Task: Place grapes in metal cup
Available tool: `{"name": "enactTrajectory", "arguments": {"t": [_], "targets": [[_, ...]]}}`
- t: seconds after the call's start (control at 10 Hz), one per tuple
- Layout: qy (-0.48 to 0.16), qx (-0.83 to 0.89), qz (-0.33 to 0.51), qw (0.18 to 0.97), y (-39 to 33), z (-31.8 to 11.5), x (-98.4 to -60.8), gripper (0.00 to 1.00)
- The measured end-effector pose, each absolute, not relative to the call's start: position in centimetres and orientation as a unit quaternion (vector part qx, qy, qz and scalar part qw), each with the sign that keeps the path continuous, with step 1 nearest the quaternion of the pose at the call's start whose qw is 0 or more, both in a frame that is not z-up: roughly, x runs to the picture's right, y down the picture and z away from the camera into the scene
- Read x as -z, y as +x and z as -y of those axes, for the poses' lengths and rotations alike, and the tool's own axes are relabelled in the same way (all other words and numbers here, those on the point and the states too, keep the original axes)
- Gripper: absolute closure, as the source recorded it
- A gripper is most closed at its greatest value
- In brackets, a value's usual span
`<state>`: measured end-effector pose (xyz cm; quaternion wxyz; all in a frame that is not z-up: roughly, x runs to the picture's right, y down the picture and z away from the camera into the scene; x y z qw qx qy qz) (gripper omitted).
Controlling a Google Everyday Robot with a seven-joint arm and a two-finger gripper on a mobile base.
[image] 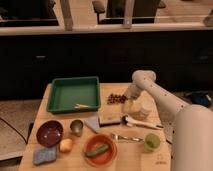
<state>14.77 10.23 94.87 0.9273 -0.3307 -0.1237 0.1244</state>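
The grapes (116, 98), a small flat cluster of reddish-brown berries, lie on the wooden table (130, 160) just right of the green tray. The metal cup (76, 127), small and silver-grey, stands near the table's front left, next to the maroon bowl. My gripper (129, 103) hangs from the white arm at the table's right side, just right of the grapes and low over the tabletop. It is far to the right of the metal cup.
A green tray (73, 93) sits at the back left. A maroon bowl (49, 132), blue sponge (43, 155), pale round fruit (65, 145), orange plate (100, 150) with a green vegetable, fork (125, 137), light-green cup (152, 142), grey cloth (93, 123) and small white items lie around.
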Motion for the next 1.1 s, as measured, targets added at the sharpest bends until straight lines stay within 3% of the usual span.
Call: {"name": "enactTrajectory", "arguments": {"t": [1.1], "targets": [[-0.347, -0.142, 0.126, 0.918, 15.05, -11.07, -94.87, 0.2]]}}
